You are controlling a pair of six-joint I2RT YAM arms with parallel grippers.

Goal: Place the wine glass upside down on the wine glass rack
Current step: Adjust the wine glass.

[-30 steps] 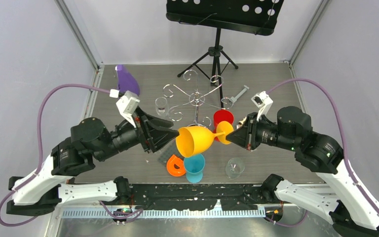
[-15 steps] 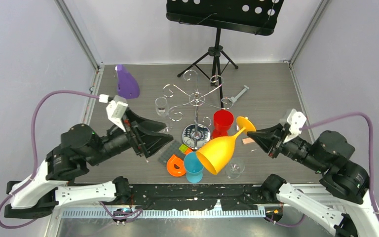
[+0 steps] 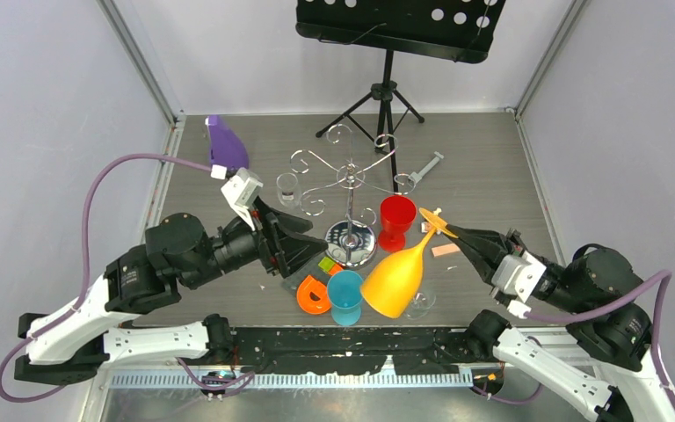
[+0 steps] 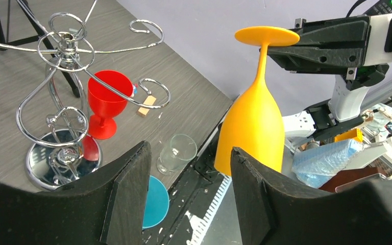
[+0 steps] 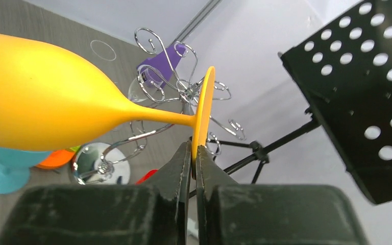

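Above grey tabletop [image 3: 492, 158], right pincer [image 3: 450, 231] clamps yellow wine glass [image 3: 395, 277] by its foot, bowl down; left pincer [image 3: 308, 244] gapes empty.

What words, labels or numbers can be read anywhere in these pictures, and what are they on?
No text can be read in any view.
The yellow wine glass, wine glass rack and music stand show no lettering.
The plastic packets past the table edge in the left wrist view are too blurred to tell.
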